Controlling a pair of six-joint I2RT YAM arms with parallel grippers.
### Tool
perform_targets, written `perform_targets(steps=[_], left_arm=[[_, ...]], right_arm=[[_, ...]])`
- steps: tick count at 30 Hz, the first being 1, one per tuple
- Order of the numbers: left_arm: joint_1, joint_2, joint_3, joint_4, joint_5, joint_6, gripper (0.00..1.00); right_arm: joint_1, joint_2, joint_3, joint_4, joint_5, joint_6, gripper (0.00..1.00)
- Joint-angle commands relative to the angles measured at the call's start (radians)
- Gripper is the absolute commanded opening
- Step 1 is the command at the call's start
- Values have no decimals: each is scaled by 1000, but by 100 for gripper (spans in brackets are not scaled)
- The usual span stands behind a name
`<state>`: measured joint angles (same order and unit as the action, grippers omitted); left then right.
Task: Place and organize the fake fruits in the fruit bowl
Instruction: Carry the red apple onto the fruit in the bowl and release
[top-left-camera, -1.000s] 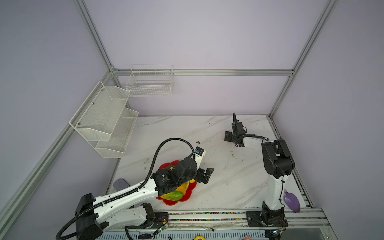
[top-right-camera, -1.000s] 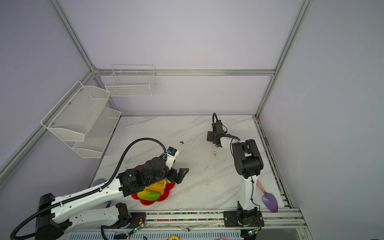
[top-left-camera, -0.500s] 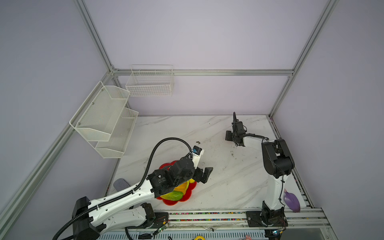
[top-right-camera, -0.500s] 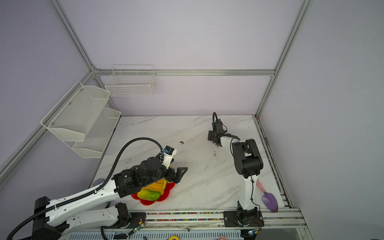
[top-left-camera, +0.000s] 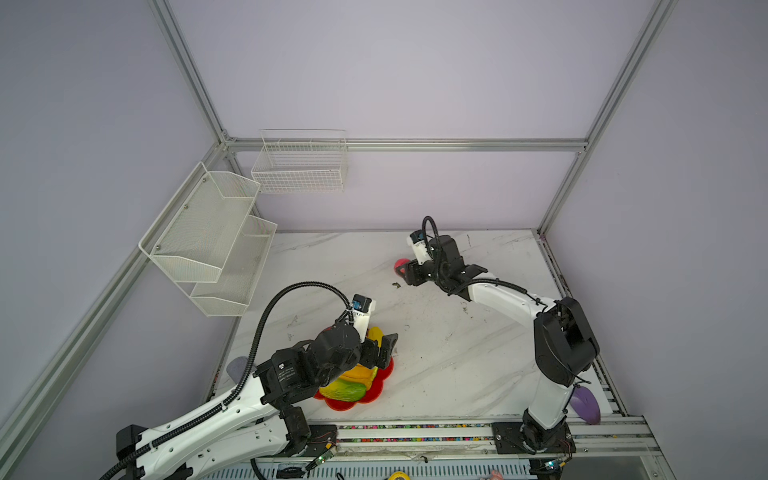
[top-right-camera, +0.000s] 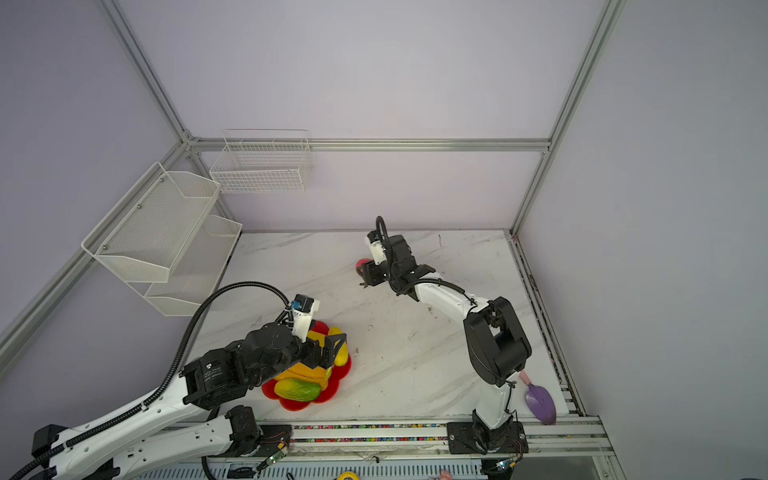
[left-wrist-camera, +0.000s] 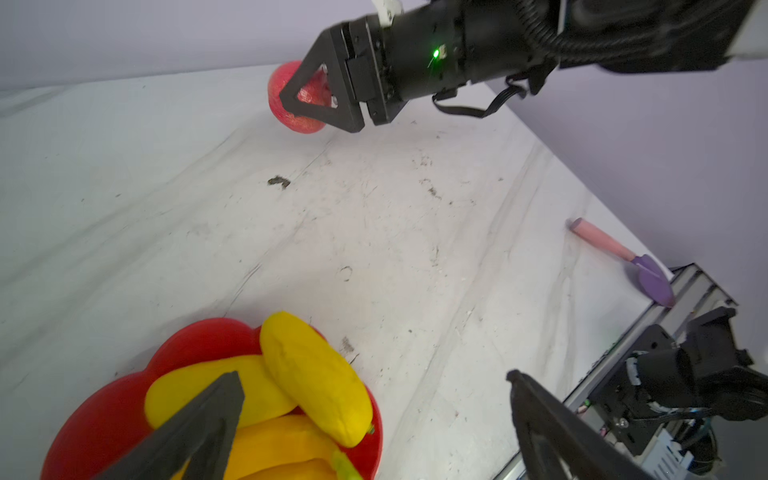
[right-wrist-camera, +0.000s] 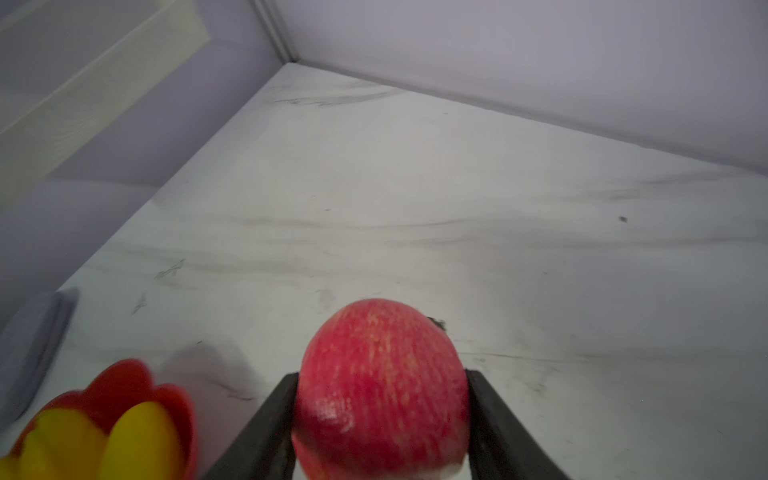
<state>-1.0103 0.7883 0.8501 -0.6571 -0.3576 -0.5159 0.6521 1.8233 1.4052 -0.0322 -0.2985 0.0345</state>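
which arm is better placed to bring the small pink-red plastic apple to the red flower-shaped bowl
Right. The right gripper clamps the small pink-red plastic apple on both sides. The left gripper hangs open and empty over the red flower-shaped bowl, far from it.

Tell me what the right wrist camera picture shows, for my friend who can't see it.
The right claw's two black fingers press both sides of a pink-red apple, seen close up, with a white marble table behind. At the picture's edge, blurry, is the red flower-shaped bowl holding yellow fruit.
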Motion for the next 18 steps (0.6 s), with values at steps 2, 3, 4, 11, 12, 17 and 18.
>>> perform_targets(steps=[2, 3, 4, 11, 12, 17, 18], left_arm=[[4, -101, 46, -188, -104, -84, 100], [4, -132, 42, -204, -116, -92, 100], [4, -161, 40, -220, -127, -99, 100], [4, -309, 64, -345, -172, -134, 100], [4, -323, 63, -351, -170, -134, 100], [4, -356, 60, -368, -179, -135, 100], [4, -359, 60, -371, -180, -135, 100]], right_arm=[[113, 34, 90, -101, -124, -69, 58], [139, 41, 107, -110, -130, -71, 58], [162, 52, 128, -125, -135, -81, 58], [287, 154, 240, -292, -105, -138, 58], [299, 157, 238, -306, -105, -144, 58], [358, 157, 235, -406, -85, -191, 58], [365, 157, 237, -432, -78, -206, 58]])
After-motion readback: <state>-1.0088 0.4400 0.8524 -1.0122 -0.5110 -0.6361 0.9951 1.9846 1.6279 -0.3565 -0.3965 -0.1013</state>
